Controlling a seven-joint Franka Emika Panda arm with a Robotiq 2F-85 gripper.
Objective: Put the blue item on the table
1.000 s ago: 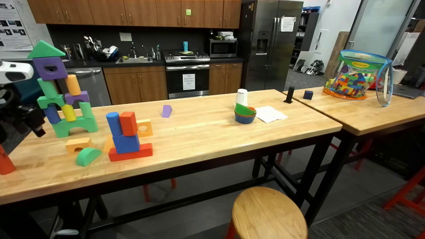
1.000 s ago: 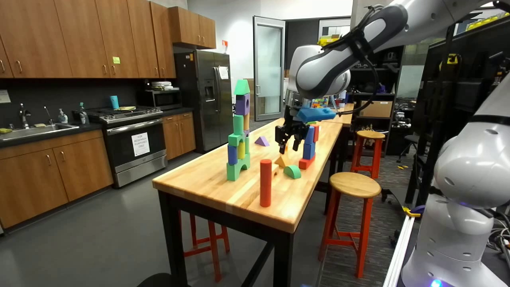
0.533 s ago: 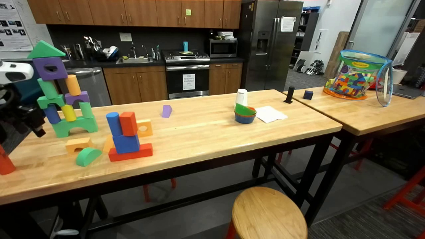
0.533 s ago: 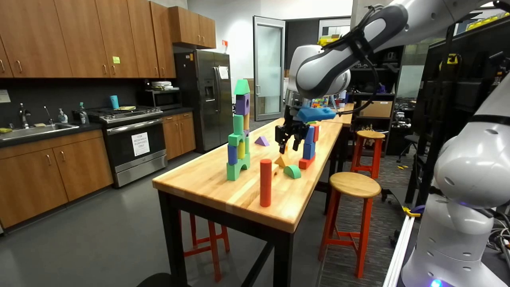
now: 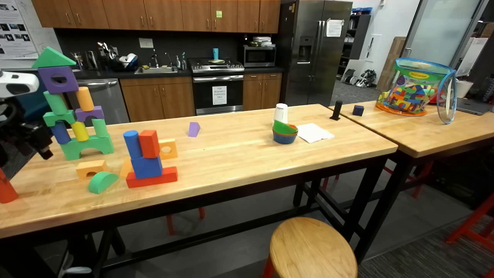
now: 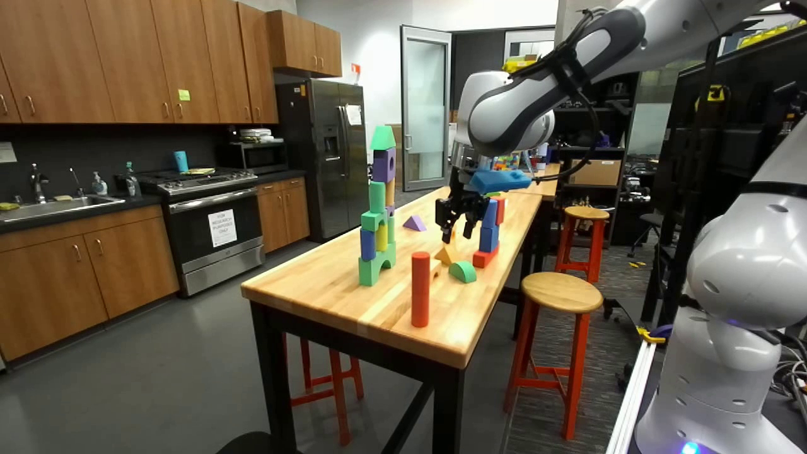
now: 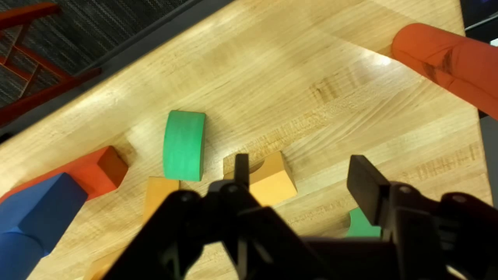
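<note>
A chunky blue rectangular block point(image 5: 147, 167) sits in the red-and-blue stack, also seen in an exterior view point(image 6: 488, 239) and the wrist view point(image 7: 46, 210). It rests on a red bar point(image 5: 170, 176), under a blue cylinder point(image 5: 133, 143) and a red block point(image 5: 149, 143). A loose dark blue block apart from this stack shows on the far table. The stack stands on the light-wood table point(image 5: 231, 154). My gripper point(image 6: 458, 232) hangs above the table beside the stack. In the wrist view its jaws point(image 7: 298, 163) are wide apart with nothing between them, over an orange arch block point(image 7: 272, 184).
A tall purple-green tower point(image 5: 58, 79) stands near my gripper. A green half-round point(image 7: 183, 146), a red cylinder point(image 6: 420, 290) and a purple wedge point(image 5: 194, 129) are on the table. Nested bowls point(image 5: 285, 135) and a white cup point(image 5: 281, 112) stand farther along it. Stools point(image 6: 561, 292) stand beside it.
</note>
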